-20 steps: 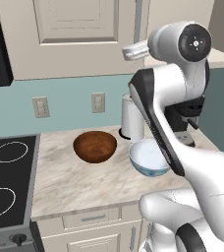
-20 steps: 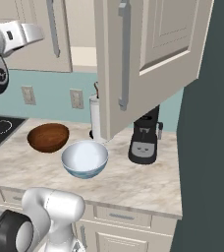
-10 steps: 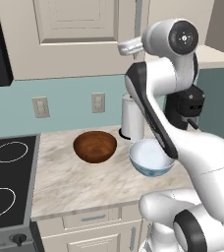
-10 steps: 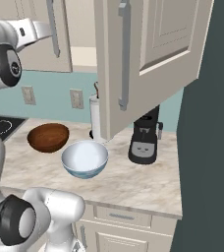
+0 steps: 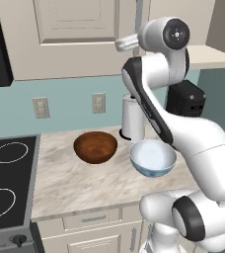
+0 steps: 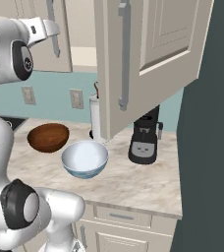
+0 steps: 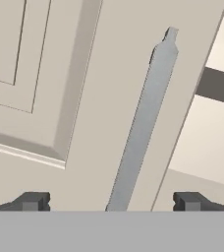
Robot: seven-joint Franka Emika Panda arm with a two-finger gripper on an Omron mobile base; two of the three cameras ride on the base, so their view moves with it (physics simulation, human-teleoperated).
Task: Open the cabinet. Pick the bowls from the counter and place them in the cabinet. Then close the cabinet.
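The cabinet's right door (image 6: 153, 59) hangs wide open, showing a pale inner shelf (image 6: 83, 55). Its left door (image 5: 80, 34) is shut. In the hand view my gripper (image 7: 111, 202) is open, its fingertips (image 7: 33, 201) wide apart on either side of the left door's silver bar handle (image 7: 143, 113), holding nothing. My hand (image 5: 128, 43) is raised in front of that door. On the counter (image 5: 80, 185) sit the dark brown bowl (image 5: 95, 147) (image 6: 47, 137) and, to its right, the white bowl with blue outside (image 5: 153, 157) (image 6: 84, 158).
A white canister (image 5: 132, 118) stands at the wall behind the bowls. A black coffee machine (image 6: 144, 140) sits under the open door. The black stovetop (image 5: 6, 188) borders the counter's left end. Drawer fronts (image 6: 121, 216) run below the counter edge.
My upper arm and hand have swung left, up toward the left door's handle. The bowls and the open door have not moved.
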